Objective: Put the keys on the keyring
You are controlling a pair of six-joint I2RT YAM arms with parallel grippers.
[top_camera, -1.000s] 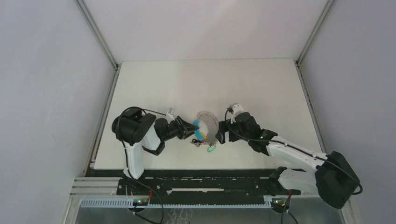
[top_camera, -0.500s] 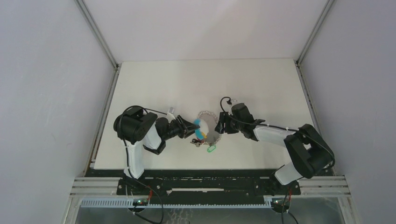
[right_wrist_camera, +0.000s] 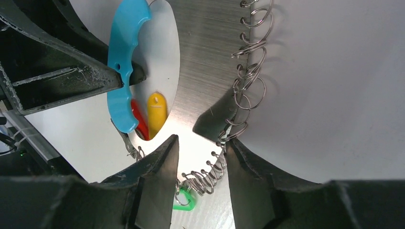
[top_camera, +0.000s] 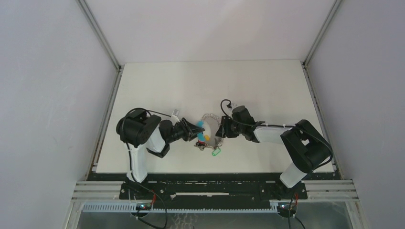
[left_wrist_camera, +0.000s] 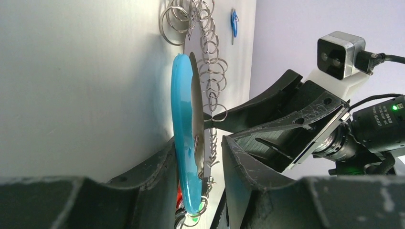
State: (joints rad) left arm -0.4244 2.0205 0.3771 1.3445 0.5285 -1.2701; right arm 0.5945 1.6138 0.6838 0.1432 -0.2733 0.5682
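In the overhead view, both arms are reaching toward the middle of the bench (top_camera: pixel 191 86). The left hand (top_camera: pixel 196 131) and the right hand (top_camera: pixel 219 131) are meeting at the keyring (top_camera: pixel 210 117), one on its left side and one on its right. A green tag (top_camera: pixel 216 152) is lying just near of the ring.

In the left wrist view, the left hand (left_wrist_camera: pixel 197 145) is gripping the keyring by its cyan piece (left_wrist_camera: pixel 181 119). It is holding that piece and the thin metal plate (left_wrist_camera: pixel 195 95) behind it edge-on between its fingers. A row of small rings (left_wrist_camera: pixel 210 81) is hanging along the plate. The right hand (left_wrist_camera: pixel 222 129) is touching that row with one fingertip. The blue key (left_wrist_camera: pixel 234 21) is lying on the bench beyond the rings, apart from them and from both hands.

In the right wrist view, the right hand (right_wrist_camera: pixel 200 143) is standing with its fingers apart, around the lower edge of the plate (right_wrist_camera: pixel 210 43) and the row of rings (right_wrist_camera: pixel 212 174). It is showing no firm grip. A finger (right_wrist_camera: pixel 71 83) of the left hand is pressing on the cyan piece (right_wrist_camera: pixel 125 57). A red tag (right_wrist_camera: pixel 139 124) and a yellow tag (right_wrist_camera: pixel 156 112) are hanging beside that piece, and the green tag (right_wrist_camera: pixel 185 200) is showing below.
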